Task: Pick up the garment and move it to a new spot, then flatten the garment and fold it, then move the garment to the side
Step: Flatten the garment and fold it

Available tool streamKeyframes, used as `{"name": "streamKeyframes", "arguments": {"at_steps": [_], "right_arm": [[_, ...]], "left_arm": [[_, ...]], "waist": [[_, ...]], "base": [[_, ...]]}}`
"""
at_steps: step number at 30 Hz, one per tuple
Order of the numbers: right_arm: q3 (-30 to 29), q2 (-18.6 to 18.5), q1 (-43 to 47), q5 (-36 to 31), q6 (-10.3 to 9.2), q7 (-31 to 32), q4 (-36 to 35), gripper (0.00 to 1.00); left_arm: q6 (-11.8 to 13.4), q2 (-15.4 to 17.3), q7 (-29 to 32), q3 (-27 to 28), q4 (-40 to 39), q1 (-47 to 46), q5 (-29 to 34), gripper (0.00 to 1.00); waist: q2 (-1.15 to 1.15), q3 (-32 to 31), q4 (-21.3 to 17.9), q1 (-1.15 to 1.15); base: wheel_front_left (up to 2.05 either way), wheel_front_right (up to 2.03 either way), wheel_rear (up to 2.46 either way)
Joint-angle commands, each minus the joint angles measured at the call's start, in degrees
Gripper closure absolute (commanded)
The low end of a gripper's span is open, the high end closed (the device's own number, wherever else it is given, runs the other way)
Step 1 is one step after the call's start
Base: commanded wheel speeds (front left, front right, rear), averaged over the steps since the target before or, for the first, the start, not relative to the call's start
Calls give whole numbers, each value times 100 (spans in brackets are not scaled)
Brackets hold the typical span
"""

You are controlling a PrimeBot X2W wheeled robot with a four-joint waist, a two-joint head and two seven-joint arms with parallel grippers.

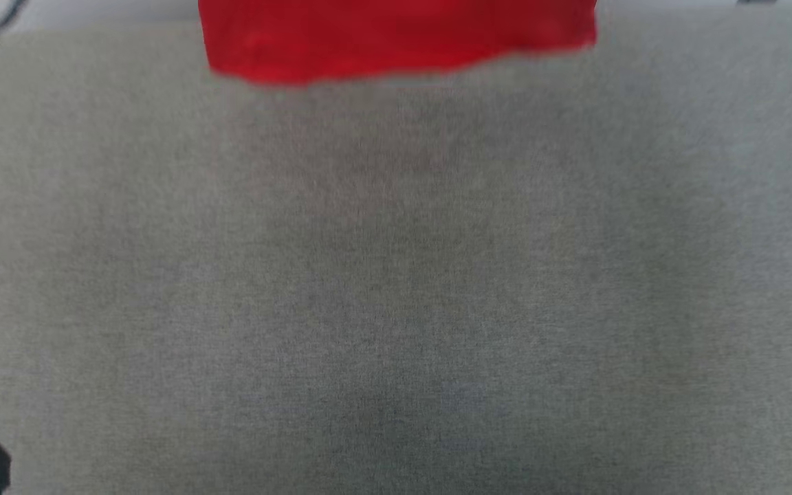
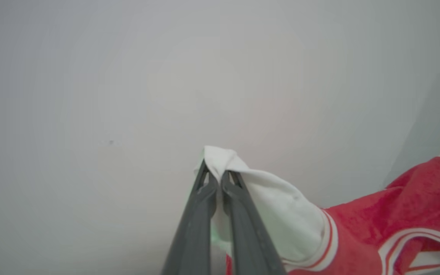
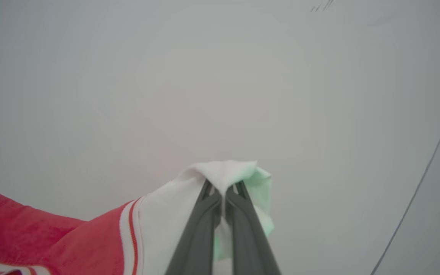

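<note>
Left gripper [image 2: 219,178] is shut on a pinch of one white sleeve [image 2: 281,217] of the garment [image 2: 403,206], with the cloth bunched over its fingertips. The right gripper [image 3: 224,189] is shut in the same way on the other sleeve [image 3: 166,225]. The garment is held in the air between the two, its red body sagging away from each pinch toward the opposite arm. In the head view its red lower edge is seen at the top of the picture, over the grey surface [image 1: 396,275]; whether the edge touches that surface cannot be told. The garment is judged to be light, soft and limp: it will drape, crease and fold on itself, and nothing in it is likely to break. A matched hold at both sleeves or shoulders is judged best, so that the body hangs flat and can be laid down hem first. So small a pinch may be pulled free if the cloth is tugged or dragged.
</note>
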Motion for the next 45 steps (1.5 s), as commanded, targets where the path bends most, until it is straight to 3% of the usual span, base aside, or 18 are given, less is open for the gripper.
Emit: {"name": "streamKeyframes", "arguments": {"at_steps": [1, 6, 7, 12, 19, 24, 32, 41, 45], "right_arm": [[-77, 24, -195, -146, -2, -301, 178, 100], [-313, 96, -823, -1098, -2, -1575, 749, 100], [-313, 96, -823, -1098, -2, -1575, 749, 100], [-717, 229, -888, -2036, -2, -1925, 991, 100], [-818, 343, -388, -2104, -2, -1923, 1665, 100], [-768, 529, 3, -1649, -2, -1735, 2379, 100], [-329, 789, 883, -400, -2, -747, 2832, 100], [409, 613, 2210, 951, -2, 432, 2086, 100], [732, 324, 2957, 1580, -2, 1042, 1345, 100]], "left_arm": [[-19, -32, -312, -25, 71, -238, 109, 100], [-41, -124, -1550, -216, 415, -763, 335, 100], [-41, -124, -1550, -216, 415, -763, 335, 100], [-37, -158, -2829, -560, 712, -787, 265, 100], [-38, -28, -2937, -1164, 1332, -249, -209, 100], [-39, -52, -2564, -1479, 1727, 319, -594, 100], [-39, -6, -885, -2055, 1729, 1458, -1449, 100], [-23, 309, 25, -2227, 1094, 2914, -2027, 100], [217, 517, 167, -2245, 476, 3645, -2146, 100]], "waist": [[0, 368, 26, 0], [0, 733, 79, 0], [0, 733, 79, 0], [0, 960, 211, 0], [0, 944, 329, 0], [0, 786, 386, 0], [0, 312, 389, 0], [0, -237, 365, 0], [0, -437, 378, 0]], "base": [[0, 0, 0], [0, 0, 0], [0, 0, 0], [0, 0, 0], [0, 0, 0], [0, 0, 0], [0, 0, 0], [0, 0, 0], [0, 0, 0]]}}
